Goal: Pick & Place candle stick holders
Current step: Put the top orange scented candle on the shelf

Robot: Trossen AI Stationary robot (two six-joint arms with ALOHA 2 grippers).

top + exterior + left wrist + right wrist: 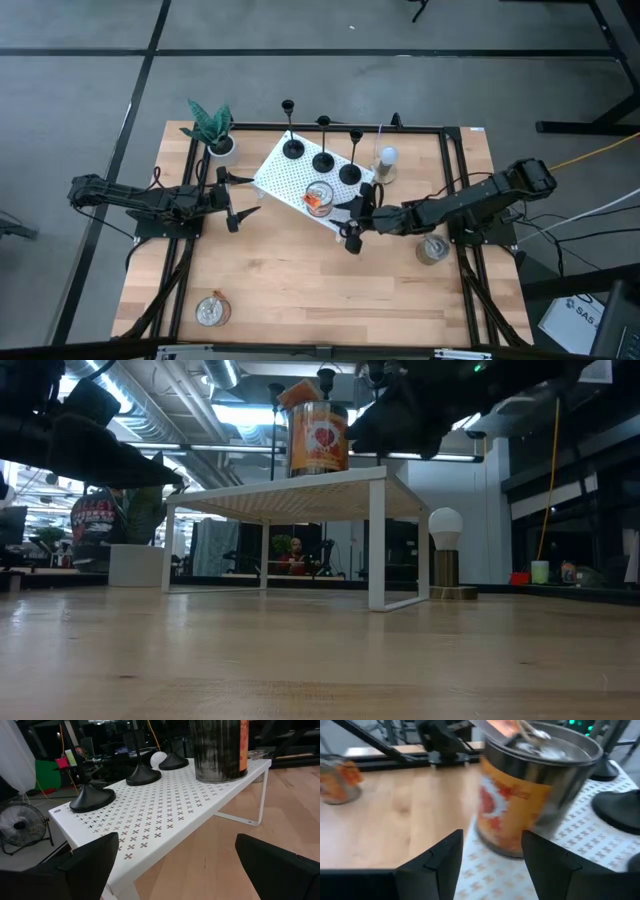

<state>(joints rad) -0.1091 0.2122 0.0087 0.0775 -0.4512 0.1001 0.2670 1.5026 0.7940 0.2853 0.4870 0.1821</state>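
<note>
Three black candle stick holders [293,150], [323,162], [349,173] stand by their round bases in a row on the far side of a white perforated rack [285,185]. Their bases also show in the left wrist view [92,797], [143,775], [173,761]. An orange can [319,196] stands on the rack's near side. My left gripper [240,212] is open at the rack's left end, empty [175,865]. My right gripper [352,226] is open at the rack's near right corner, its fingers [445,857] just short of the can [530,795].
A plant in a white pot [215,135] stands at the far left. A small bulb lamp [386,160] stands right of the rack. One tin [432,248] sits at the right and another [212,310] at the near left. Bare wood lies in front of the rack [320,290].
</note>
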